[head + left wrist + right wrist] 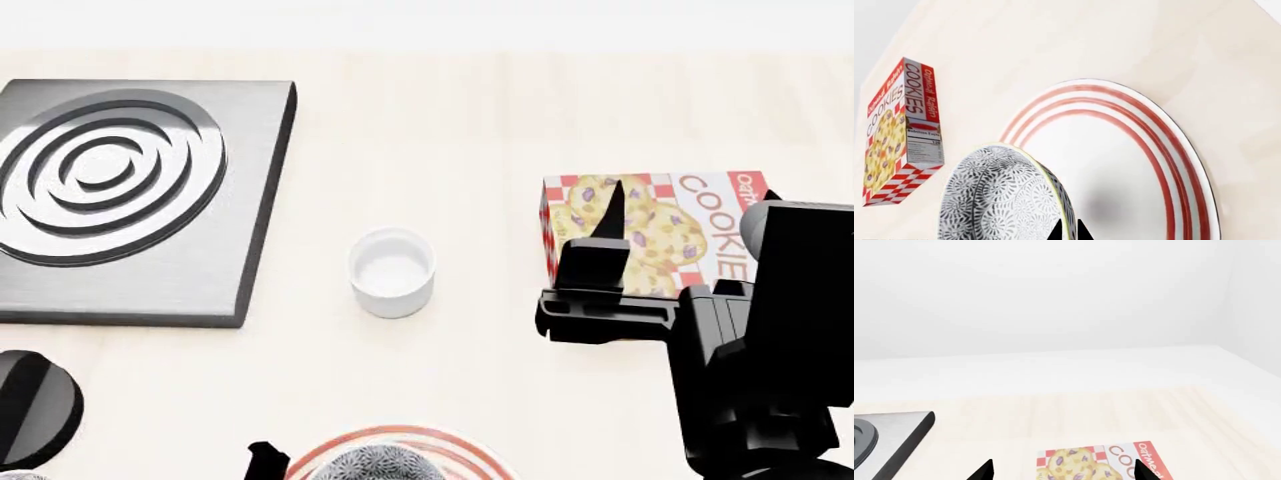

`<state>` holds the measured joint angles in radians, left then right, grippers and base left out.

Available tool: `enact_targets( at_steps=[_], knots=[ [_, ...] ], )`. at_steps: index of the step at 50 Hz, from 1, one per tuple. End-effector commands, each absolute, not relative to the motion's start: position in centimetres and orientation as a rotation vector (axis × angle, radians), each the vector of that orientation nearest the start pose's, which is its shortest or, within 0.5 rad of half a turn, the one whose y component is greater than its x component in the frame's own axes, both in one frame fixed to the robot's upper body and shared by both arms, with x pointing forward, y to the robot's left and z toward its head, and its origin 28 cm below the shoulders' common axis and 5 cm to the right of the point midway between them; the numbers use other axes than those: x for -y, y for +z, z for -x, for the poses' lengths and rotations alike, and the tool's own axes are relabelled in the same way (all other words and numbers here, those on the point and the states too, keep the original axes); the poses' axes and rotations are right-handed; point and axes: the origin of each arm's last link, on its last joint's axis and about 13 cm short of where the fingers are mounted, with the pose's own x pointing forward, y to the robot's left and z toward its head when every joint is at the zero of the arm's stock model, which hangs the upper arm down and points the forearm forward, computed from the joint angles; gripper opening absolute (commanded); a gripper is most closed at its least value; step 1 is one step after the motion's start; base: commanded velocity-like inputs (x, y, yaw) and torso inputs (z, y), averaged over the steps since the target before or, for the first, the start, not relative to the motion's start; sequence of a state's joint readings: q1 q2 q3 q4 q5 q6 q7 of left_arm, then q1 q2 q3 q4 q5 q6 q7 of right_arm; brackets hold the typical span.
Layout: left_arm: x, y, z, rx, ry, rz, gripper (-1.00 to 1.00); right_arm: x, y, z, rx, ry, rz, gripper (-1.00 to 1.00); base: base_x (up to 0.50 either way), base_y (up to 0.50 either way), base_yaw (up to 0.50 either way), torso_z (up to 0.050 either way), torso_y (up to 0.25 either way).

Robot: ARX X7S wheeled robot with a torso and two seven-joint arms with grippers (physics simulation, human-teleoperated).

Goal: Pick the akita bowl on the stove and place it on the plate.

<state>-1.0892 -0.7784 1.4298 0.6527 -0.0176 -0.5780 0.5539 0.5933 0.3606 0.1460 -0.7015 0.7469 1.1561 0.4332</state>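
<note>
left hand [1066, 231]: grasping akita bowl [1004, 197] over plate [1121, 165] | right hand [1062, 469]: released, above cookie box [1101, 462] | stove [127, 195] bare

In the head view the akita bowl [378, 466] and the striped plate [461, 448] are cut by the bottom edge. The right arm hides part of the cookie box [667, 225]. In the left wrist view only 2 dark tips of the left claw [1069, 231] show, so its grip cannot be judged. The stove [894, 437] is clipped in the right wrist view.
</note>
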Motion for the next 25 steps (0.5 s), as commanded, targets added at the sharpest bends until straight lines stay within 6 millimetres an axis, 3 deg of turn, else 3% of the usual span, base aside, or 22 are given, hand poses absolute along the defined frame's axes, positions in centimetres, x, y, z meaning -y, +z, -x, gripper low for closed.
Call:
enact_targets(
  at_steps=[1, 25],
  knots=[
    [-18.92, 18.18, -23.88, 0.053, -1.330, -1.314, -1.00, 13.90, 22.23, -23.55, 0.110, -0.035, -0.037, 1.00, 0.00, 0.00, 0.00, 0.000, 0.000],
    [-18.77, 17.42, -23.65, 0.043, -1.344, -1.313, -1.00, 13.90, 22.23, -23.55, 0.111, -0.035, -0.037, 1.00, 0.00, 0.00, 0.00, 0.000, 0.000]
  ],
)
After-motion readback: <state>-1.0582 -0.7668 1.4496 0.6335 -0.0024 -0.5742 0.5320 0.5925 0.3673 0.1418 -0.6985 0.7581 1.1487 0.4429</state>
